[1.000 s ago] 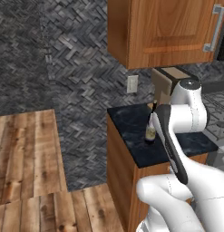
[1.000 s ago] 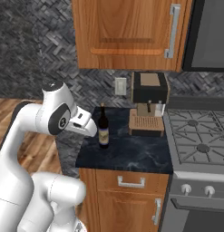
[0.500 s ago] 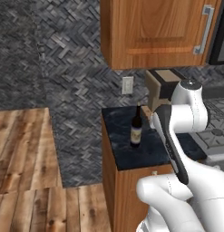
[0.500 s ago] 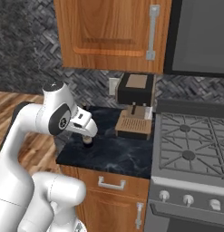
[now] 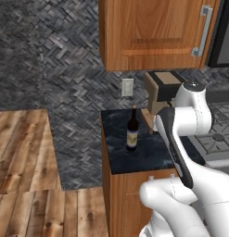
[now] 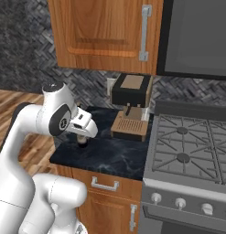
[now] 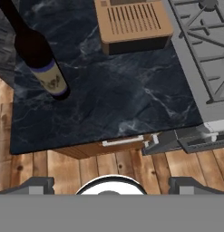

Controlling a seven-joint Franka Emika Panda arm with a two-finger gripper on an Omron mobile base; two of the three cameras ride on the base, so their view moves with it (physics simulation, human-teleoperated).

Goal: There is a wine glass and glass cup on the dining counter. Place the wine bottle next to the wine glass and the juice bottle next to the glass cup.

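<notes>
Gripper (image 6: pixel 82 137) hangs up high over the floor in front of the dark kitchen counter (image 6: pixel 110 155), and its fingers point down. The tips can be seen far apart, so I can tell it is open wide. Nothing seems to be in it.

Ahead of it on the counter, off to the left, stands the wine bottle (image 5: pixel 132 129). It is dark and tall with a pale label, and it stands straight up near the front edge of the counter. In the hand view the bottle (image 7: pixel 38 59) sits off to the upper left, so the hand is not lined up with it. I think the arm waits high so it won't bump the long neck when it comes down.

Behind the bottle is a brown coffee machine (image 6: pixel 130 107), and next to the counter is a stove (image 6: pixel 187 146).
</notes>
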